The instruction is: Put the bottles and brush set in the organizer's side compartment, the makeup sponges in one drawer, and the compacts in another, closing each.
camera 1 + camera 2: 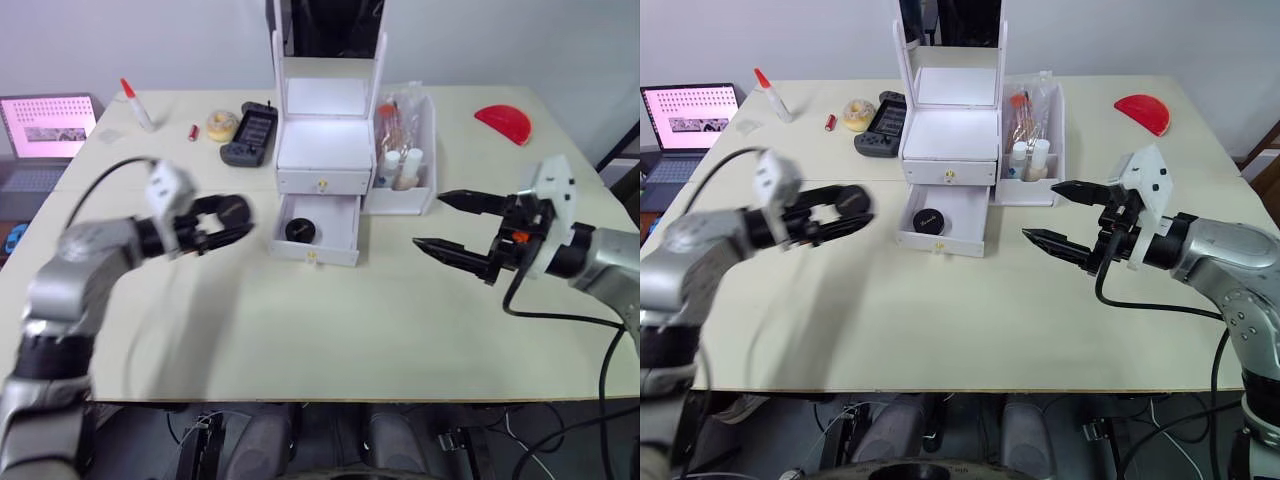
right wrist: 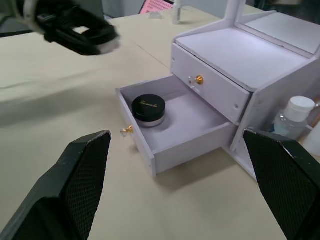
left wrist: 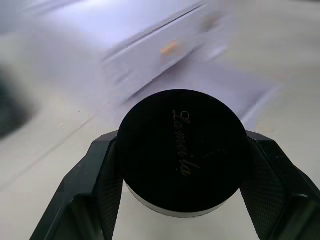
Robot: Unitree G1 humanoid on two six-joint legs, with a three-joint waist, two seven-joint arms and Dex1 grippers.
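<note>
Black compact (image 3: 182, 150): gripped in left jaws (image 1: 215, 225), beside open drawer (image 1: 318, 232).
Risk: clipping drawer wall, dropping compact.
Right jaws (image 1: 452, 225): open, empty.

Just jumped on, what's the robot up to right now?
The left gripper is shut on a black compact and holds it left of the white organizer. The lower drawer is pulled open with another compact already inside; the upper drawer is shut. The bottles and brush set stand in the side compartment. The right gripper hangs open to the organizer's right, holding nothing.
</note>
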